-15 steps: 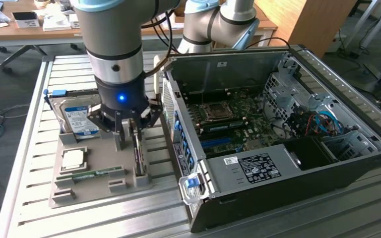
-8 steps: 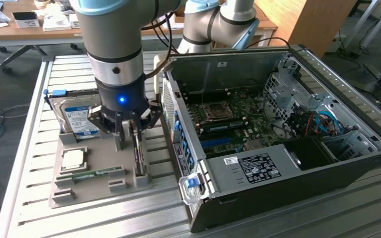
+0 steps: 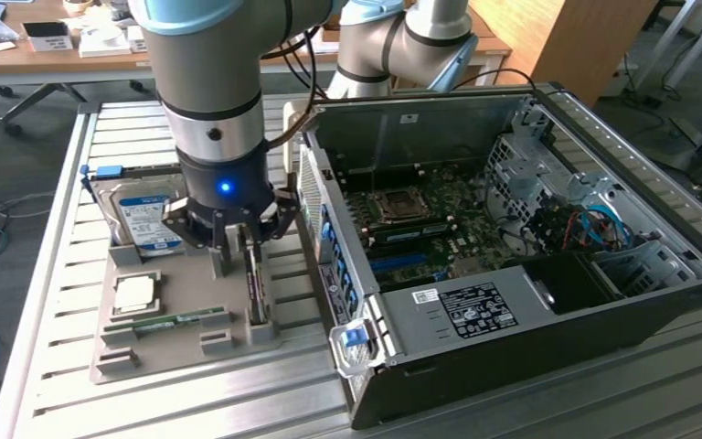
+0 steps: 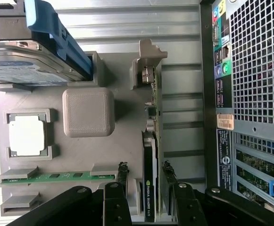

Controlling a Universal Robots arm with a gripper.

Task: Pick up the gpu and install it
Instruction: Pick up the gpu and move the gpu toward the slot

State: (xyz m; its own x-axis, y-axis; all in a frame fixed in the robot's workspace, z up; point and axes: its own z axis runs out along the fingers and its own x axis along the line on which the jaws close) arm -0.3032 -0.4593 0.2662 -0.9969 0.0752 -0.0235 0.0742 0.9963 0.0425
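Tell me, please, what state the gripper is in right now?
Gripper: open, straddling the graphics card that stands on edge, not clamped on it.

"NVIDIA" on the gpu (image 4: 149,188) edge

Look at that gpu (image 4: 149,174): a glossy black shroud on a green circuit board. It sits in a matt grey plastic tray (image 4: 56,160), faintly ribbed. The table (image 4: 127,28) is brushed metal, the case (image 4: 259,56) perforated sheet metal. The drive (image 4: 28,66) is shiny metal with a paper label, and the fingers (image 4: 117,202) are matt black.
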